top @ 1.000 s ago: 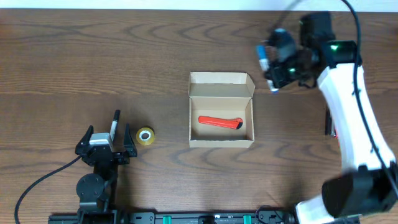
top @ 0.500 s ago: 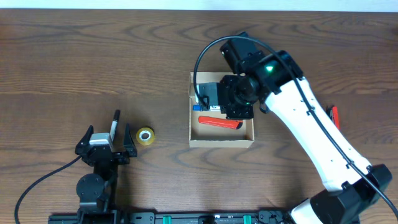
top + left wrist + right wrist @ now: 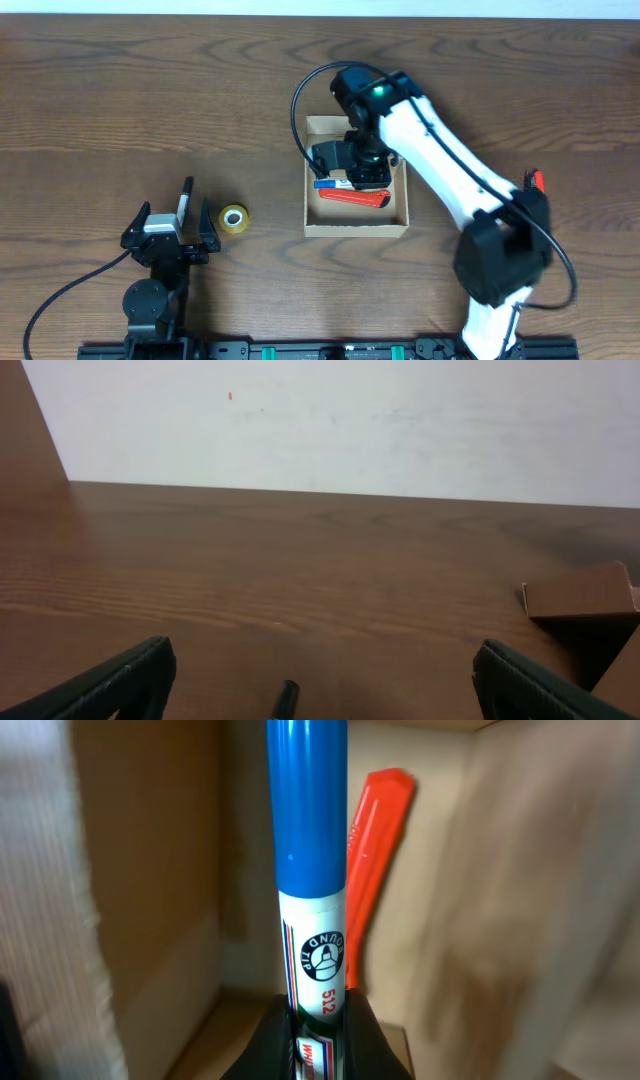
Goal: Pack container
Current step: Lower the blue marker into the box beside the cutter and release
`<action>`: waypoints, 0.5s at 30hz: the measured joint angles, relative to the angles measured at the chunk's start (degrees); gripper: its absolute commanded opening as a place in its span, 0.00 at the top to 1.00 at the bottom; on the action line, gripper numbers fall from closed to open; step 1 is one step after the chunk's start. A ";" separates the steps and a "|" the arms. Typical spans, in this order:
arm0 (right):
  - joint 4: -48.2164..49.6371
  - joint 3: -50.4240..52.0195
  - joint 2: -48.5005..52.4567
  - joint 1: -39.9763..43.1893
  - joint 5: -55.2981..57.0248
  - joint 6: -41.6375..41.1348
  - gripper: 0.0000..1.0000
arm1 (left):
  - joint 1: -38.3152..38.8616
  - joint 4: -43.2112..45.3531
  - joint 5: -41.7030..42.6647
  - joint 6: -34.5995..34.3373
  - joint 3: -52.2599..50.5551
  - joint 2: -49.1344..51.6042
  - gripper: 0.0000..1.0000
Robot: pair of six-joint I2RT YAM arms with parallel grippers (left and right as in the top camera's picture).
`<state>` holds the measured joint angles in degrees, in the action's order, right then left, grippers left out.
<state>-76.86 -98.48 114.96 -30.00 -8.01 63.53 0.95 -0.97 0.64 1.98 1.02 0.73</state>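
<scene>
Blue marker: pinched by right gripper, within container.
Risk: may be dropped crooked onto red tool.
Left gripper: spread.

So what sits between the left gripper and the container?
A small yellow tape roll lies on the table between the left gripper and the container, touching neither. The overhead view shows it.

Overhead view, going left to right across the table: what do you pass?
left gripper → tape roll → container, where the right gripper holds a blue marker → red item
</scene>
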 measured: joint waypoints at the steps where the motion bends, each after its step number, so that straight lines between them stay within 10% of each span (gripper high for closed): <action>1: 0.59 0.09 1.38 0.04 0.04 -0.07 0.99 | 0.00 0.00 0.00 0.00 0.00 0.00 0.05; 15: 6.67 1.05 8.15 2.32 -1.60 -1.03 0.87 | 0.00 0.00 0.00 0.00 0.00 0.00 0.05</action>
<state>-70.19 -97.43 123.11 -27.68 -9.61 62.50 0.95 -0.97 0.64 1.98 1.02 0.73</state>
